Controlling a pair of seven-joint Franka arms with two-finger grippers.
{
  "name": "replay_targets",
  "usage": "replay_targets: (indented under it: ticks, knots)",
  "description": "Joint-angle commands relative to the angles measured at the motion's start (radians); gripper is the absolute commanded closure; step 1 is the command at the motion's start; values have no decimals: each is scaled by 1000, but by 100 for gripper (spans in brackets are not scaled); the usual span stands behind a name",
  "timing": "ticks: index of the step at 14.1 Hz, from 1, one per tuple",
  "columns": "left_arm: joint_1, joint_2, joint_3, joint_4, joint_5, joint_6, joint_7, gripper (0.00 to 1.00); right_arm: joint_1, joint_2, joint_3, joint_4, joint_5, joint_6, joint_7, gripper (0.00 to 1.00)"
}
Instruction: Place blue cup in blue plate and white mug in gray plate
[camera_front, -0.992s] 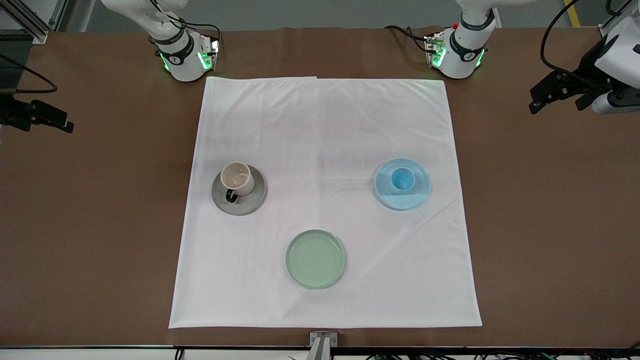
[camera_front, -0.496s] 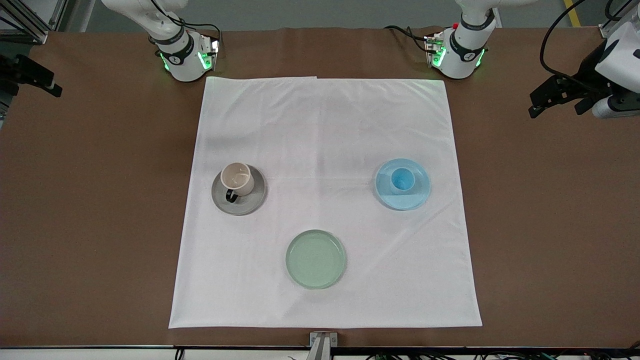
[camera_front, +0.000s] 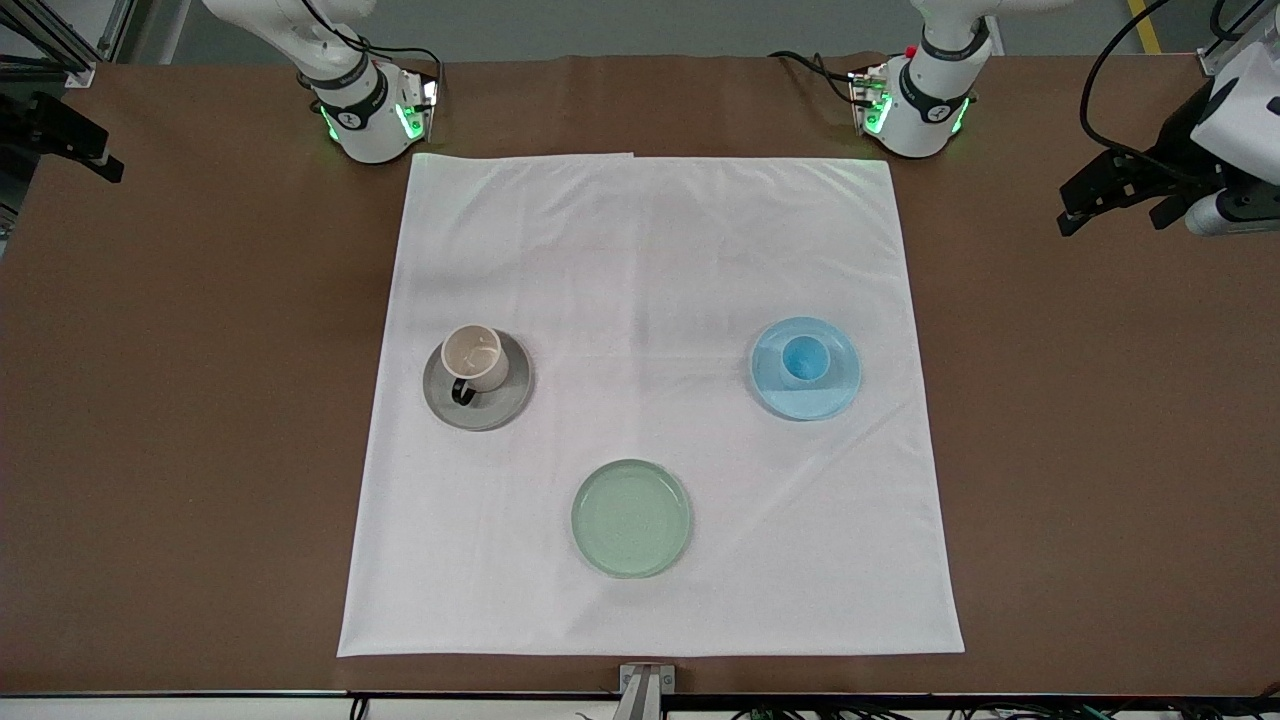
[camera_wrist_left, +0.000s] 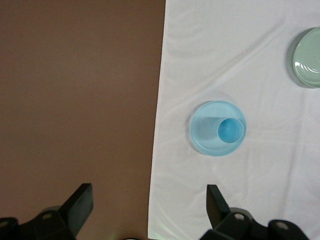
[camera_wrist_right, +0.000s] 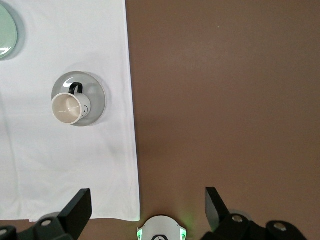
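Note:
The blue cup (camera_front: 803, 360) stands upright in the blue plate (camera_front: 815, 400) toward the left arm's end of the white cloth. The white mug (camera_front: 474, 358) stands upright on the gray plate (camera_front: 497, 407) toward the right arm's end, with its dark handle toward the front camera. My left gripper (camera_front: 1110, 205) is open and empty, up over bare brown table off the cloth. My right gripper (camera_front: 60, 140) is open and empty, up over the table's edge at its own end. The left wrist view shows the cup (camera_wrist_left: 230, 131) in its plate (camera_wrist_left: 205, 136). The right wrist view shows the mug (camera_wrist_right: 67, 108) on its plate (camera_wrist_right: 95, 95).
A pale green plate (camera_front: 631, 518) lies bare on the cloth (camera_front: 650, 250), nearest the front camera. The arm bases (camera_front: 365, 110) stand at the cloth's edge by the robots. Brown table lies on both sides of the cloth.
My right gripper has risen and drawn back toward the robots' edge of the table. My left gripper has barely shifted. The cup, mug and plates have not moved.

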Motion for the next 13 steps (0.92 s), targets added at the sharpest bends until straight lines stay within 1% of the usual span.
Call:
replay_targets:
  ticks: [1, 6, 13]
  knots:
    - [1, -7, 6, 2, 13, 5, -10, 0, -2, -6, 4, 10, -23, 0, -29, 0]
    - [1, -1, 6, 6, 64, 2, 3, 0, -2, -4, 4, 6, -19, 7, -20, 0]
    - [-2, 6, 3, 6, 61, -4, 9, 0, -5, -4, 6, 3, -17, 9, -22, 0]
